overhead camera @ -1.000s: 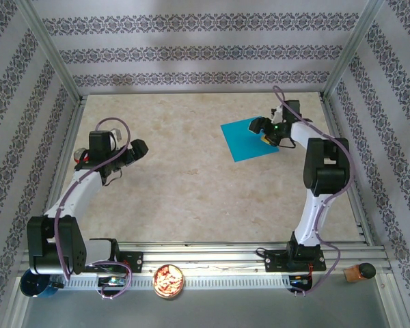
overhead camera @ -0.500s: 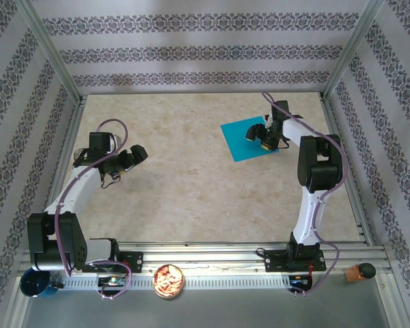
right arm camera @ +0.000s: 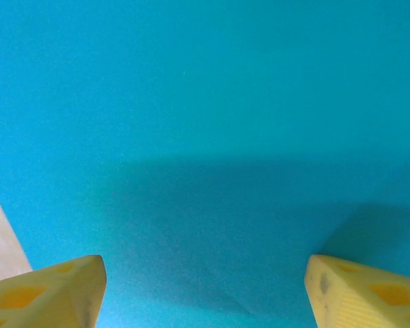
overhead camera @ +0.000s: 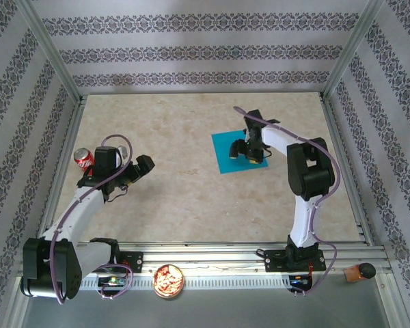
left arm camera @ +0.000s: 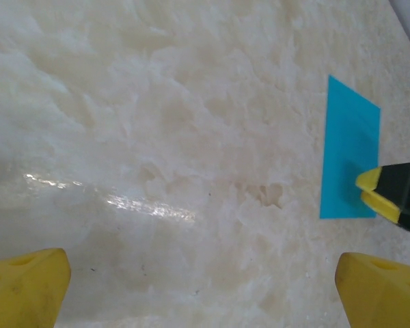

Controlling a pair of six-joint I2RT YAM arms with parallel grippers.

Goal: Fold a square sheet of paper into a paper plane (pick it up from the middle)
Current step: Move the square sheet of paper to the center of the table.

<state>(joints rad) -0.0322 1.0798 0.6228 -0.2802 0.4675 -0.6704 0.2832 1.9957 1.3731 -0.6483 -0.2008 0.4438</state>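
**Kim:** Beige marbled table (overhead camera: 191,212), patterned wallpaper behind and on both sides; where's the sheet?

**Ravi:** sheet (overhead camera: 225,156) lies flat on the table, straight under the right pincer (overhead camera: 244,151); plain blue, square, edges skewed to the table edge

**Kim:** right pincer state?

**Ravi:** jaws wide apart, nothing gripped; its wrist view has both yellow fingertips (right arm camera: 51,290) at the bottom corners, with blue paper spanning the whole gap and beyond; sliver of table just outside one tip; tip shadows fall on the paper; can't tell whether the tips touch it

**Kim:** centred on it?

**Ravi:** top view puts it about over the middle; the arm hides part of the sheet on that side, so not exact

**Kim:** left pincer?

**Ravi:** left pincer (overhead camera: 146,165) fully spread, empty, above bare table; sheet is ahead of it and off to its right, well apart; its own camera catches the sheet with one of the right pincer's yellow fingers (left arm camera: 370,180) over the near edge

**Kim:** anything else around?

**Ravi:** red can (overhead camera: 84,158) upright just behind the left pincer, beside that arm's wrist; bowl (overhead camera: 156,280) of orange-ish bits at the near rail, between the two bases; both well apart from the right pincer
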